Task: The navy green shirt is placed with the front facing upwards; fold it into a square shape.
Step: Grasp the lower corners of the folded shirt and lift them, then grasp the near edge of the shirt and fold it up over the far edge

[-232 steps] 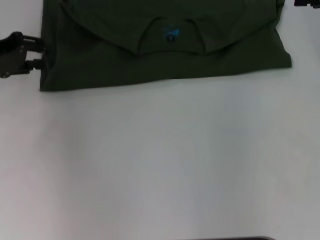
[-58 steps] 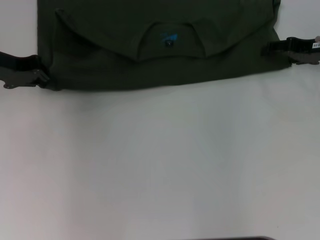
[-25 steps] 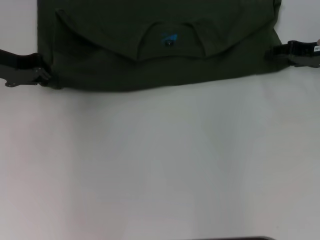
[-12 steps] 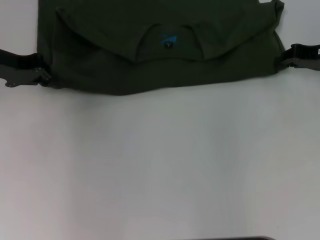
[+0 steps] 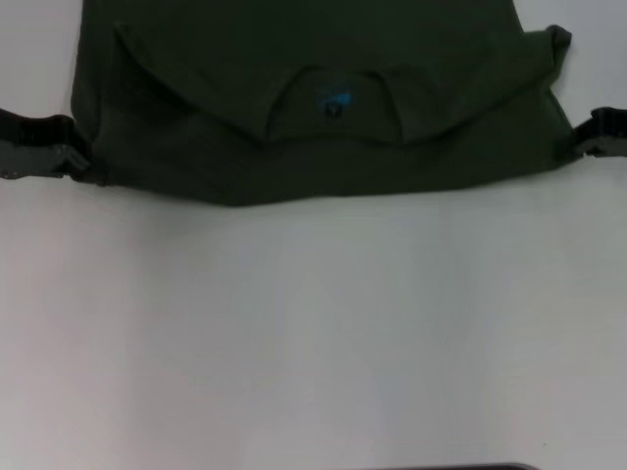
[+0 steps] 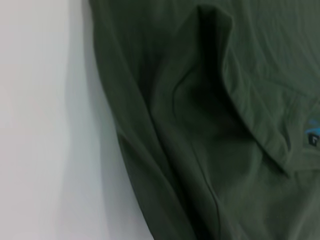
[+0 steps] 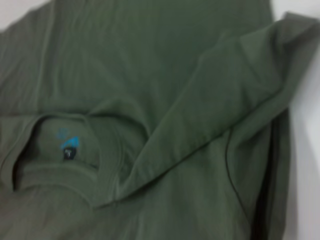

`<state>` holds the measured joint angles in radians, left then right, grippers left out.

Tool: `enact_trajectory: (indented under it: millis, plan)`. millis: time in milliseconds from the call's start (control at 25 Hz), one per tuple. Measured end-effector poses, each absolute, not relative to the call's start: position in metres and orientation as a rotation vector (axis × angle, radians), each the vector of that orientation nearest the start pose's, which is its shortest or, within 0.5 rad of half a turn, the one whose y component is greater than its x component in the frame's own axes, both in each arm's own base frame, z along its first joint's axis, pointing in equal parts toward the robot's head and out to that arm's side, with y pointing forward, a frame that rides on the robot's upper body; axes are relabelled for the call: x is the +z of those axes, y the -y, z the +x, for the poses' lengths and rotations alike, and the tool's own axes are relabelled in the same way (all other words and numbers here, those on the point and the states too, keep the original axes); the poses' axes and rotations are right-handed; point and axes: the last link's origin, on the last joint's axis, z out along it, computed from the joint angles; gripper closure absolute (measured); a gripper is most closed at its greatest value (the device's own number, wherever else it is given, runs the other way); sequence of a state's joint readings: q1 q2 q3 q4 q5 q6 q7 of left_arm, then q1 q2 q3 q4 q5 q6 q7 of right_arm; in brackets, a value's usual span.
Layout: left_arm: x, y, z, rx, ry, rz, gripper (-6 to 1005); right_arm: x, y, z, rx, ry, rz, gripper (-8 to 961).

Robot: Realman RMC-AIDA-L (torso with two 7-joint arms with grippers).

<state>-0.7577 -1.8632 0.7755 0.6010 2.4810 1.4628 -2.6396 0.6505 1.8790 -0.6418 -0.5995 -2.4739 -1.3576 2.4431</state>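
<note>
While the shirt [image 5: 323, 98] is lying across the counter's [image 5: 313, 333] far side, left pincer [image 5: 69, 162] and right pincer [image 5: 586, 140] are gripping its near corners, likely for folding.

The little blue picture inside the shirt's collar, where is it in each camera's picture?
Head view: blue print near top middle, inside the navy green shirt collar.
Left wrist view: blue print cut by the picture's edge.
Right wrist view: blue print inside the collar.
Shared landmark: the curved collar.

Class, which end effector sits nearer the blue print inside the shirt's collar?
Left or right: roughly equal. The left end effector and right end effector flank the blue print at opposite shirt edges.
</note>
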Motion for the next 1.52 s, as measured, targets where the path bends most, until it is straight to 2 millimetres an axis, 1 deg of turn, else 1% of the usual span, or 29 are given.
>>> enact_trajectory:
  millis: [160, 360, 560, 760, 960, 1120, 1280, 1400, 1440, 1520]
  plan:
    - [0.062, -0.377, -0.282, 0.061, 1.952, -2.206, 955, 0.083, -0.354, 0.327, 0.087, -1.851, -2.112, 911]
    - [0.064, -0.358, -0.284, 0.191, 1.994, -2.266, 956, 0.091, -0.330, 0.325, 0.010, -1.925, -2.176, 911]
    - [0.064, -0.338, -0.287, 0.307, 2.044, -2.310, 956, 0.088, -0.309, 0.325, -0.115, -2.003, -2.241, 911]
    - [0.067, -0.320, -0.292, 0.443, 2.089, -2.329, 956, 0.082, -0.295, 0.322, -0.205, -2.048, -2.300, 912]
    - [0.064, -0.303, -0.294, 0.589, 2.132, -2.335, 956, 0.079, -0.282, 0.323, -0.295, -2.074, -2.338, 912]
    - [0.066, -0.295, -0.291, 0.624, 2.130, -2.366, 956, 0.078, -0.279, 0.321, -0.323, -2.068, -2.370, 912]
    - [0.071, -0.295, -0.285, 0.652, 2.105, -2.404, 956, 0.084, -0.282, 0.315, -0.346, -2.031, -2.428, 911]
    - [0.082, -0.302, -0.281, 0.659, 2.053, -2.405, 956, 0.096, -0.293, 0.309, -0.321, -1.980, -2.439, 911]
    - [0.084, -0.304, -0.280, 0.655, 2.042, -2.408, 955, 0.101, -0.297, 0.306, -0.292, -1.963, -2.443, 911]
    - [0.094, -0.315, -0.272, 0.623, 1.989, -2.429, 955, 0.113, -0.308, 0.298, -0.208, -1.919, -2.458, 911]
